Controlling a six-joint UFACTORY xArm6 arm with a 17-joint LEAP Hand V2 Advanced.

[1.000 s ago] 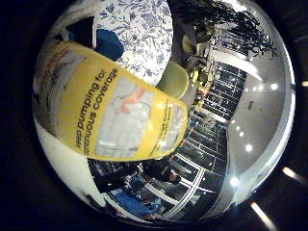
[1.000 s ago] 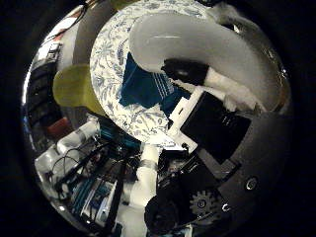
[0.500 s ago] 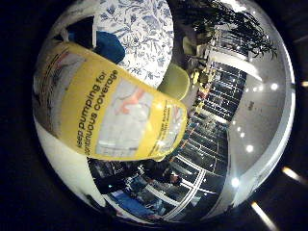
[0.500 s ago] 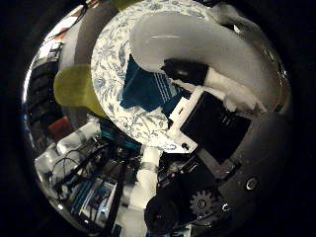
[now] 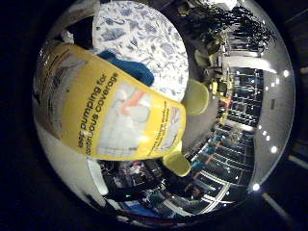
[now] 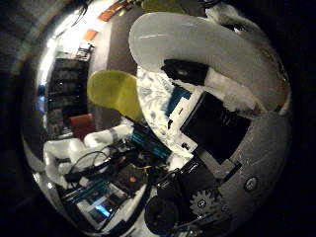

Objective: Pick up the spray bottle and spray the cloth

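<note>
The little finger side palm view is filled largely by the spray bottle (image 5: 110, 120), its yellow label and white body lying right against the palm. Beyond it is a round table (image 5: 159, 53) with a blue-flowered cloth cover, and on that table a dark blue cloth (image 5: 130, 70), partly hidden behind the bottle's edge. Two yellow-green chairs (image 5: 196, 96) stand just beside the table (one by its rim, the other lower and close to the bottle's base). None of the hand itself shows in this view.

The thumb side palm view shows what the other does not: the hand (image 6: 222, 148), with white and black parts and a small gear, and the bottle's curved white body arching across it. A black-tipped finger (image 6: 185, 71) is curled onto that white body, so the hand is clasped around the bottle. Here only a sliver of the table and a corner of the blue cloth show past the fingers, with one yellow-green chair next to the table's edge. The bottle is off the table, held in the hand, with the table and cloth well apart from it beyond.
</note>
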